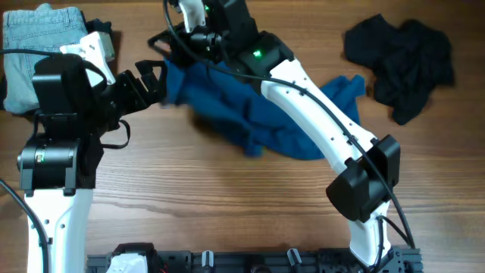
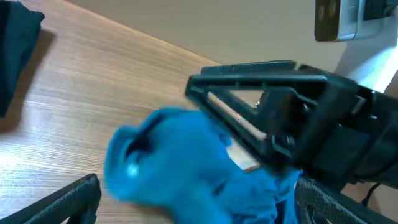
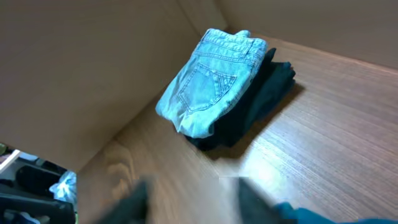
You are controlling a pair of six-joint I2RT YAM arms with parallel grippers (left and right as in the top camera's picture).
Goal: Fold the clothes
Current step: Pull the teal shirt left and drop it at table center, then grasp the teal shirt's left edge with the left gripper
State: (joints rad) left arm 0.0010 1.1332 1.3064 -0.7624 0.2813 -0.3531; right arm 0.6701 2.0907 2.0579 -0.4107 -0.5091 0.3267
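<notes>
One deep-blue garment (image 1: 250,114) lies crumpled on the table (image 1: 189,197), toward the far middle, under the right arm. Two grippers meet at its left edge. The left gripper (image 1: 155,81) has both fingers spread wide, with blue cloth bunched between them and not pinched. The right gripper (image 3: 193,196) is blurred, its two fingers apart with bare wood between. One folded pair of jeans (image 3: 211,81) rests on one dark folded garment (image 3: 258,106) at the far left. One black heap (image 1: 402,61) sits far right.
</notes>
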